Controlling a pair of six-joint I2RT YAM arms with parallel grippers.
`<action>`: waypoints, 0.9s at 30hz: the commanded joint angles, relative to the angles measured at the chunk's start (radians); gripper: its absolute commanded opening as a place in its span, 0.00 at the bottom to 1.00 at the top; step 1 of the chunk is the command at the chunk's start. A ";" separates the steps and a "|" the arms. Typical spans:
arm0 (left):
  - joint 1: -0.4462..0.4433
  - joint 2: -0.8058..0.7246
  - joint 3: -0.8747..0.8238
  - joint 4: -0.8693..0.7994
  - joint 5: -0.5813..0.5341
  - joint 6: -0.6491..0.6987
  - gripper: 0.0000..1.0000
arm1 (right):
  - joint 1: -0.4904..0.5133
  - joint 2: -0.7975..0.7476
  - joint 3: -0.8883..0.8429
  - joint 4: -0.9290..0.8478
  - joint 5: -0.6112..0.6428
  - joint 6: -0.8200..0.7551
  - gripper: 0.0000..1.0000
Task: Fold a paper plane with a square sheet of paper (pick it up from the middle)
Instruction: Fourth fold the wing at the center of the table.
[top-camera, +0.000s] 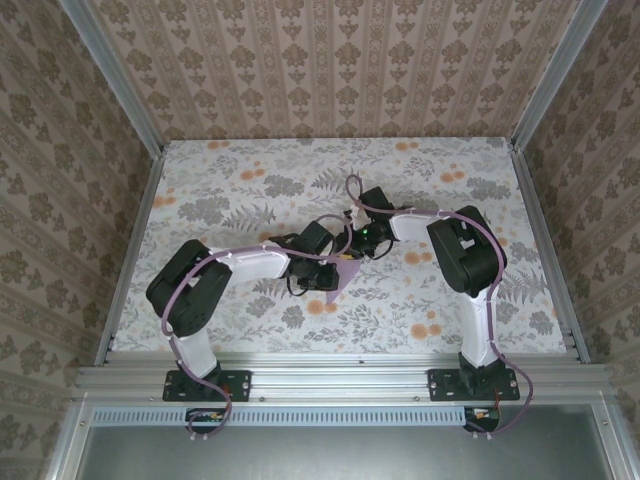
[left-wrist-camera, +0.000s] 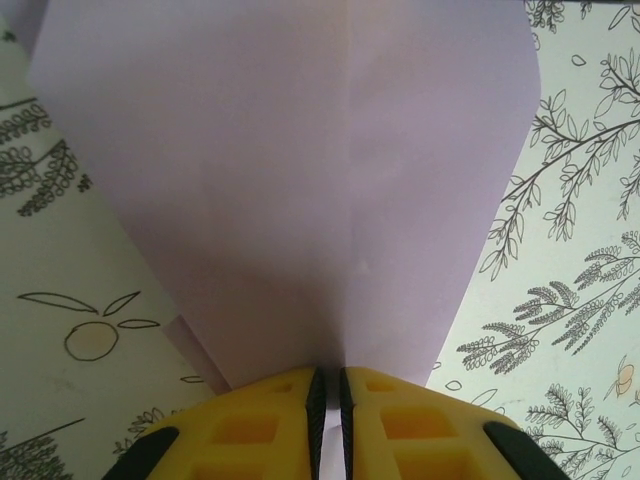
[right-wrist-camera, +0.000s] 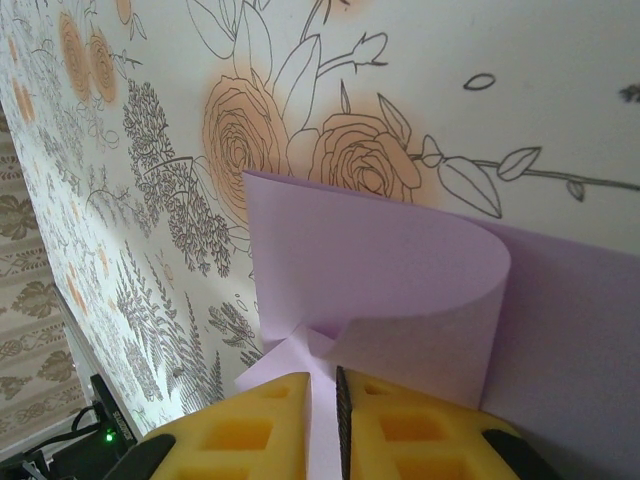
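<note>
Lavender paper (left-wrist-camera: 300, 170) lies at the yellow fingers (left-wrist-camera: 265, 425) of the left gripper (left-wrist-camera: 328, 390), whose jaws stand a small gap apart, not yet clamped on the sheet. From there the paper fans out toward 12 o'clock in the left wrist view, with a faint centre crease running up it. Its side edges slant clear of the floral table (left-wrist-camera: 585, 250), which lies open at 3 and 9 o'clock.

The right gripper (right-wrist-camera: 322, 390) is likewise slightly open at the paper (right-wrist-camera: 400, 280). The right wrist camera catches what the left one misses: a flap curling over in a soft roll toward 2 o'clock and a small dog-eared corner just above the fingertips, with bare table (right-wrist-camera: 520, 60) from 10 to 1 o'clock.

From the top camera, the two grippers meet near the table's centre, the left gripper (top-camera: 332, 262) at 8 o'clock of the right gripper (top-camera: 360, 245). A purple point of paper (top-camera: 340, 280) pokes toward 6 o'clock beneath them. Open table (top-camera: 230, 170) surrounds the pair on every side, well apart from the aluminium frame (top-camera: 130, 230) and the patterned walls (top-camera: 320, 60).
</note>
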 joint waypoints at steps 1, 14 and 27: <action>-0.009 0.018 -0.041 -0.033 -0.029 0.031 0.16 | -0.016 -0.054 -0.033 -0.001 -0.007 0.026 0.20; -0.022 0.012 -0.102 0.041 -0.044 0.054 0.14 | 0.008 -0.262 -0.293 0.205 -0.055 0.211 0.15; -0.037 -0.018 -0.161 0.086 -0.062 0.061 0.14 | 0.076 -0.114 -0.289 0.334 -0.028 0.324 0.03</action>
